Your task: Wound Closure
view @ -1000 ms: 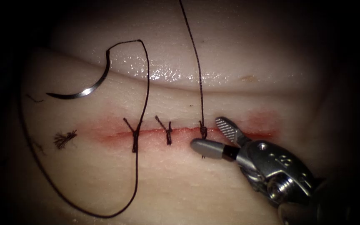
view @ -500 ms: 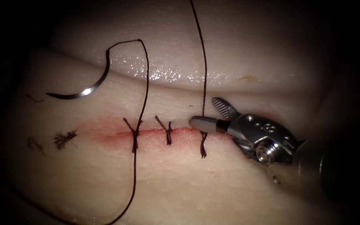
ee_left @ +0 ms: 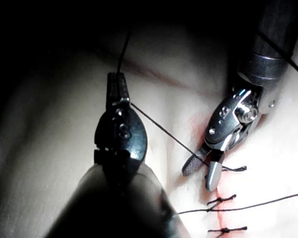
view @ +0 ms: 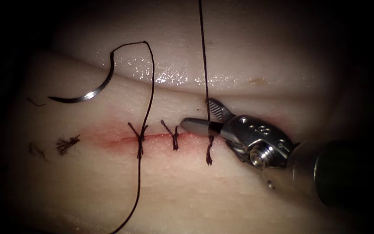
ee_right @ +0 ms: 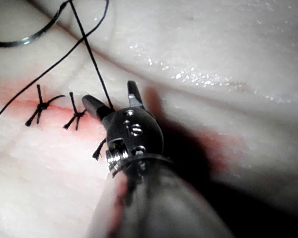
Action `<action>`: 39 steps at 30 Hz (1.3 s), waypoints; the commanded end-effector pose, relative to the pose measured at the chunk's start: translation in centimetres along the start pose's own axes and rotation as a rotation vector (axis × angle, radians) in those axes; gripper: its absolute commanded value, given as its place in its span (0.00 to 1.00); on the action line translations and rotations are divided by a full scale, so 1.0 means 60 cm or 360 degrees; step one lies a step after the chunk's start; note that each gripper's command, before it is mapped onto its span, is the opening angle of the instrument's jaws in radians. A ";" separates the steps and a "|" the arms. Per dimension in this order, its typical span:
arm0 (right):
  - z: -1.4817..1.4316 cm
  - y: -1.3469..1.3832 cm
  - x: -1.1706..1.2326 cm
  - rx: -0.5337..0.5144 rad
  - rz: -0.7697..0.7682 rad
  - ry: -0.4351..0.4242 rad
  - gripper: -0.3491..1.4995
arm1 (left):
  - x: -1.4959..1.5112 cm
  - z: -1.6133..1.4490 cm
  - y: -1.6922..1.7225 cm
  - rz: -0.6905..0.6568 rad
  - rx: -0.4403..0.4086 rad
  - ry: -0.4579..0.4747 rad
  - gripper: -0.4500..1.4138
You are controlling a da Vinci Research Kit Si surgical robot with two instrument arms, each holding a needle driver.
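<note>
On tissue (view: 239, 52): 3 knots (view: 174, 138), 1 needle (view: 92, 91).

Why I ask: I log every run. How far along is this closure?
Done: three knotted stitches cross the cut. The needle lies free on the tissue, above the cut's left end, held by neither tool. In hand: the left tool holds the thread rising from the rightmost stitch; the right tool straddles it with open fingers. Left: that thread is uncut; the cut beyond is hidden by the tool.
</note>
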 end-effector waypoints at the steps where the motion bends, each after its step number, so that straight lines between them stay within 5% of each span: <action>1: 0.0023 -0.0009 -0.0004 0.0018 -0.0046 0.0006 0.96 | -0.0007 0.0012 -0.0001 0.0001 0.0000 0.0000 0.00; 14: 0.0050 -0.0017 0.0026 0.0053 -0.0112 0.0021 0.96 | -0.0003 0.0009 0.0005 0.0003 -0.0006 0.0006 0.00; 21: 0.0065 -0.0028 0.0027 0.0055 -0.0113 0.0037 0.86 | -0.0001 0.0009 0.0007 0.0003 -0.0014 0.0019 0.00; 22: 0.0064 -0.0029 0.0027 0.0058 -0.0114 0.0032 0.76 | -0.0001 0.0009 0.0007 0.0003 -0.0014 0.0020 0.00; 23: 0.0057 -0.0031 0.0023 0.0067 -0.0118 0.0032 0.15 | 0.0000 0.0009 0.0008 0.0004 -0.0015 0.0021 0.00; 24: 0.0054 -0.0032 0.0025 0.0001 -0.0114 0.0037 0.00 | 0.0002 0.0008 0.0010 0.0004 -0.0019 0.0026 0.00; 33: 0.0008 -0.0009 0.0032 0.0012 -0.0103 0.0127 0.00 | 0.0001 -0.0011 0.0016 0.0010 -0.0026 0.0046 0.00; 34: -0.0008 -0.0001 0.0037 0.0027 -0.0097 0.0151 0.13 | 0.0000 -0.0018 0.0019 0.0013 -0.0033 0.0056 0.00; 37: -0.0075 0.0024 0.0059 0.0091 -0.0065 0.0257 0.77 | -0.0008 -0.0057 0.0042 0.0036 -0.0040 0.0029 0.00; 39: -0.0093 0.0028 0.0063 0.0094 -0.0056 0.0284 0.79 | -0.0012 -0.0070 0.0050 0.0045 -0.0041 0.0019 0.00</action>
